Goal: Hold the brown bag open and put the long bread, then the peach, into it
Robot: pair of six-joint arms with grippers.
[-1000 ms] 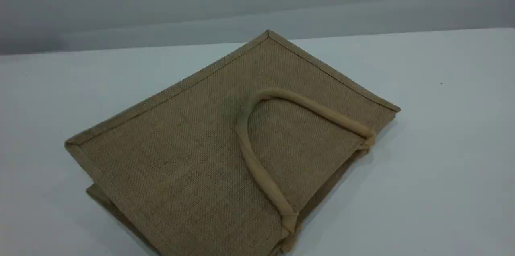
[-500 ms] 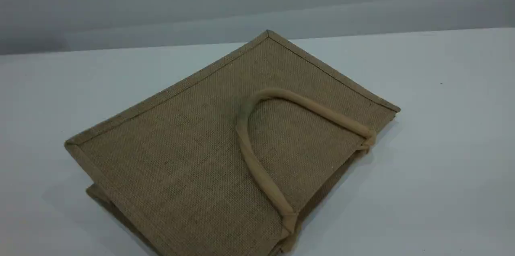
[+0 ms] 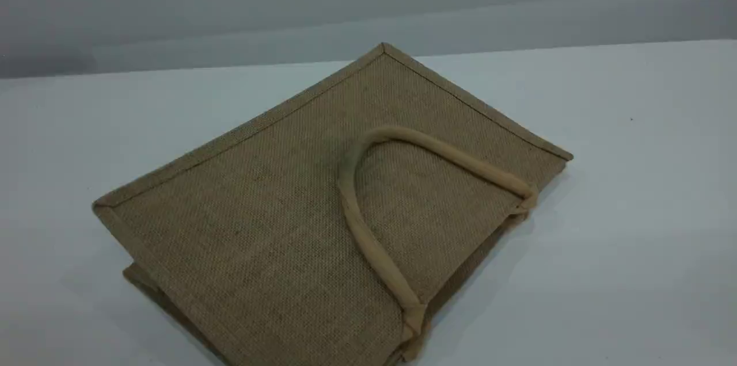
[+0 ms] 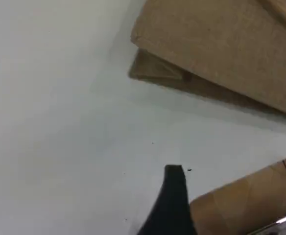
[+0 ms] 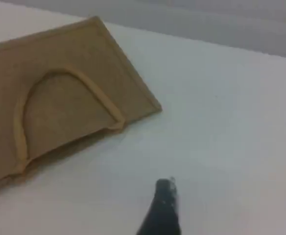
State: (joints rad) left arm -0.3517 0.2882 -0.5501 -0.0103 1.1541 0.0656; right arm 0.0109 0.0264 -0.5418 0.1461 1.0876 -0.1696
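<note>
Both grippers open & empty, above bare table; bag flat, untouched.

L gripper [image 4: 175, 196]: one dark fingertip in its wrist view, over white table [image 4: 59, 122], apart from the brown bag [image 4: 221, 49]; a tan cardboard-like surface [image 4: 246, 205] sits just beside the tip. R gripper [image 5: 162, 205]: fingertip over table, bag up-left, well clear. Scene view: brown bag [image 3: 259, 228] lies on its side mid-table, beige handle [image 3: 368, 239] looped on top face, mouth edge toward lower right. Bread & peach not in any view.

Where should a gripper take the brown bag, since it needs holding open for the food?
Probably the upper handle, from above: it arches over the flat-lying brown bag, and lifting it should raise the top panel off the mouth edge facing lower right.
</note>
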